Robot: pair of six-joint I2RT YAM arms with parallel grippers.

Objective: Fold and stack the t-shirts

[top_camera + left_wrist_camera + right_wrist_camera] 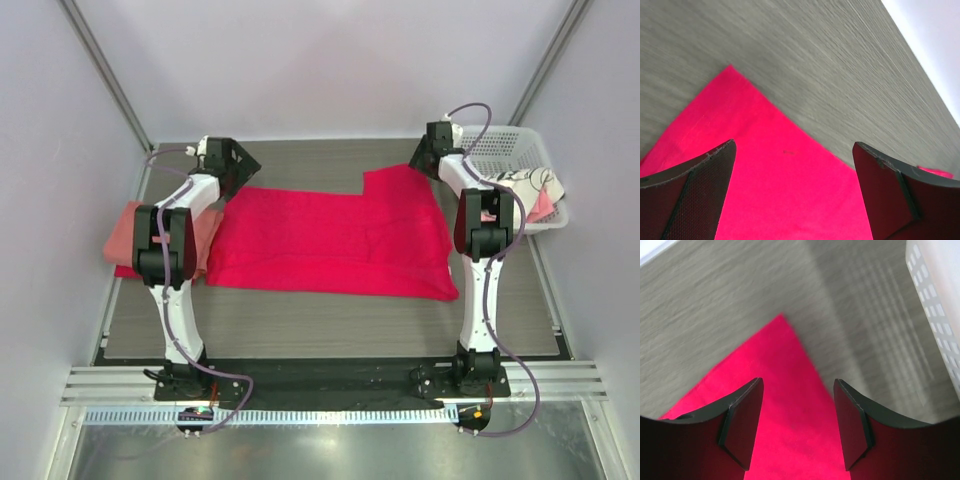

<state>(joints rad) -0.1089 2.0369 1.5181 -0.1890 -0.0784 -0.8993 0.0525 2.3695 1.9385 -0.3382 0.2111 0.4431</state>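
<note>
A bright crimson t-shirt (330, 240) lies spread flat across the middle of the table. My left gripper (238, 165) is open over its far left corner, which shows in the left wrist view (785, 175). My right gripper (428, 158) is open over its far right corner, seen in the right wrist view (790, 405). Neither holds cloth. A folded salmon-pink t-shirt (125, 235) lies at the left edge, on a red one (125, 270), partly behind my left arm. A white dark-printed t-shirt (528, 186) lies in the basket.
A white plastic lattice basket (512, 150) stands at the far right, also showing in the right wrist view (937, 295). A pink piece of cloth (541, 205) lies inside it. Metal rails run along the near table edge.
</note>
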